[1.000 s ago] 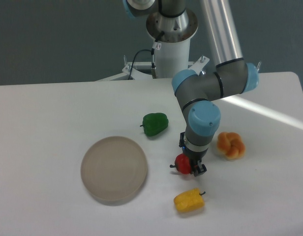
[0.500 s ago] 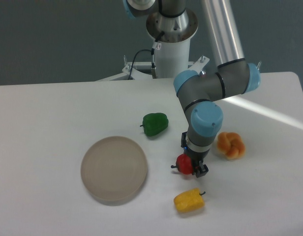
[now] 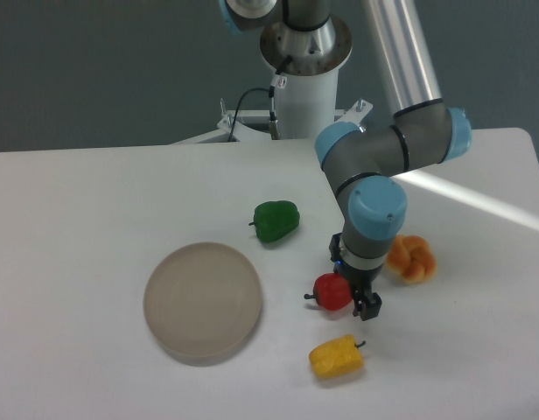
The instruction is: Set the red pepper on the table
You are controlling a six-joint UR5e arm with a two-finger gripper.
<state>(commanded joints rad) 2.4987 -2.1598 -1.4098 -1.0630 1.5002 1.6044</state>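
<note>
The red pepper (image 3: 332, 292) rests on the white table (image 3: 94, 201), its dark stem pointing left, between the beige plate and the bun. My gripper (image 3: 355, 295) hangs straight down just to the pepper's right. Its jaws stand open, with a gap between the pepper and the near black finger (image 3: 371, 306). The far finger is hidden behind the pepper and the wrist. The pepper lies loose, not gripped.
A round beige plate (image 3: 203, 300) lies to the left. A green pepper (image 3: 276, 220) sits behind, a yellow pepper (image 3: 336, 358) just in front, and an orange bun (image 3: 410, 259) to the right of the gripper. The robot base (image 3: 303, 79) stands at the table's back edge.
The gripper has opened and shifted a little to the right. The red pepper is let go and shows more fully on the table.
</note>
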